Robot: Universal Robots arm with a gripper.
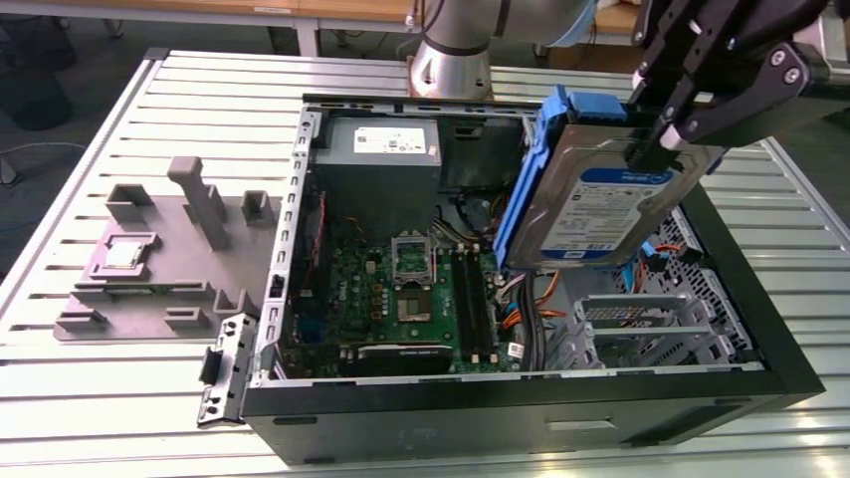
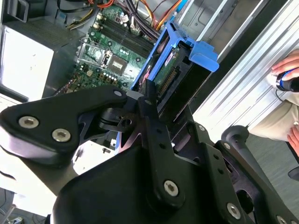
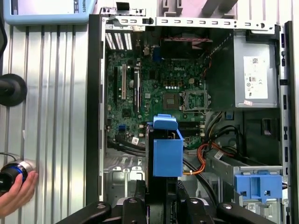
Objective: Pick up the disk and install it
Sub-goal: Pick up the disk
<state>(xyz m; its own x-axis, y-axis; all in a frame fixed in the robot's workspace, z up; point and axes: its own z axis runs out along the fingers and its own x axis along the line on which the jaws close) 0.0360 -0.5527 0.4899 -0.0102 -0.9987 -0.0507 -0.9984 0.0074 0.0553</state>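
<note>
The disk (image 1: 598, 204) is a silver-grey drive with a white and blue label, framed by a blue plastic carrier. It hangs on edge, tilted, above the right half of the open computer case (image 1: 743, 299). My black gripper (image 1: 654, 147) is shut on its upper edge. In the second wrist view the disk (image 2: 175, 58) shows end-on past the gripper (image 2: 148, 95), over the motherboard. In the first wrist view the blue carrier of the disk (image 3: 167, 151) stands up from the gripper (image 3: 161, 193), above the case's interior.
Inside the case are the green motherboard (image 1: 398, 289), a grey power supply box (image 1: 378, 144), orange cables and a metal drive bay (image 1: 638, 319). A blue bracket (image 3: 257, 182) sits on the bay. A grey fixture (image 1: 159, 259) lies on the slatted table. A person's hand (image 3: 16, 191) rests nearby.
</note>
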